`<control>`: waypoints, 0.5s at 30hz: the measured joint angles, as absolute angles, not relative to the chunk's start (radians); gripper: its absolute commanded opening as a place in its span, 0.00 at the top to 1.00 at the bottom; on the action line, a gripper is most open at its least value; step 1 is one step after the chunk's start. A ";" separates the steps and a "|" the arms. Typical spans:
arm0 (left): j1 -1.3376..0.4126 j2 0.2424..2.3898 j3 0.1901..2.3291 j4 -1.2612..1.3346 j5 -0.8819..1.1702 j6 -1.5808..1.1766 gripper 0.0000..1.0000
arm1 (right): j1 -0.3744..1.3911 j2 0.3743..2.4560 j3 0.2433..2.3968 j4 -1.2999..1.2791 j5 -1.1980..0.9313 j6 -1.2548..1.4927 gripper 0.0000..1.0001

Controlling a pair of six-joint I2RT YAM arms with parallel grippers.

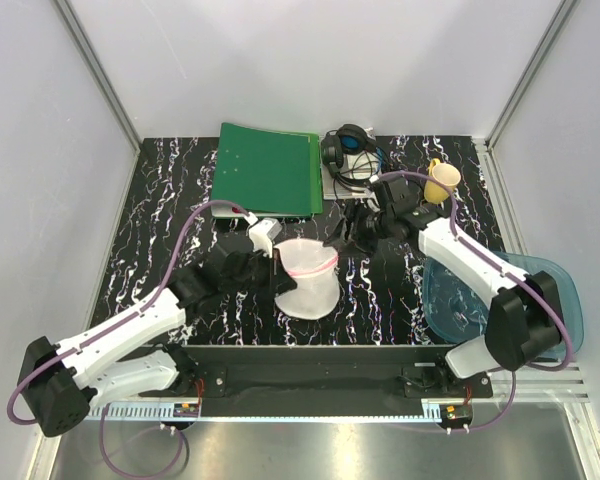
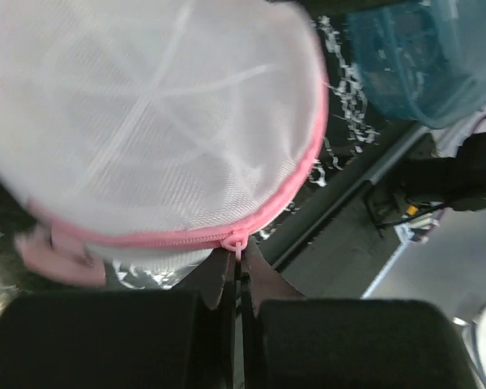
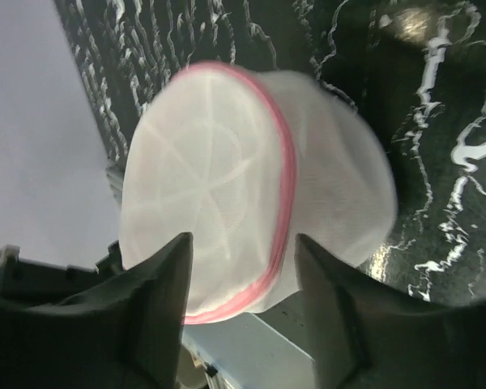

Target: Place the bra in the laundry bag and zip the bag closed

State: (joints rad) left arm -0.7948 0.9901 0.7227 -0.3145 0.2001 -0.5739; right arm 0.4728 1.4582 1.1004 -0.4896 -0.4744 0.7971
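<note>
The laundry bag (image 1: 308,277), a white mesh pouch with a pink zip edge, stands at the table's middle. My left gripper (image 1: 268,268) is at its left side. In the left wrist view the left gripper (image 2: 240,263) is shut on the pink zip pull (image 2: 240,245), under the bag (image 2: 162,121). My right gripper (image 1: 352,232) is open and empty behind and to the right of the bag. In the right wrist view the right gripper (image 3: 243,271) frames the bag (image 3: 227,178), apart from it. The red bra shows in no view.
A translucent blue tray (image 1: 510,295) lies at the right front and also shows in the left wrist view (image 2: 421,57). A green folder (image 1: 267,168), black headphones (image 1: 348,150) and a yellow cup (image 1: 442,180) are at the back.
</note>
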 measured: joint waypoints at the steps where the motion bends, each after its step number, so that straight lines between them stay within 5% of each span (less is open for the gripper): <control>1: -0.796 0.991 0.722 -0.300 0.213 -0.581 1.00 | 0.477 1.464 1.128 -0.527 -0.440 0.775 0.18; 8: -0.861 1.061 0.717 -0.123 0.267 -0.662 1.00 | 0.581 1.224 1.110 -0.707 -0.214 0.801 0.14; 15: -0.925 1.128 0.717 -0.052 0.278 -0.690 1.00 | 0.681 1.044 0.882 -0.607 -0.188 1.117 0.32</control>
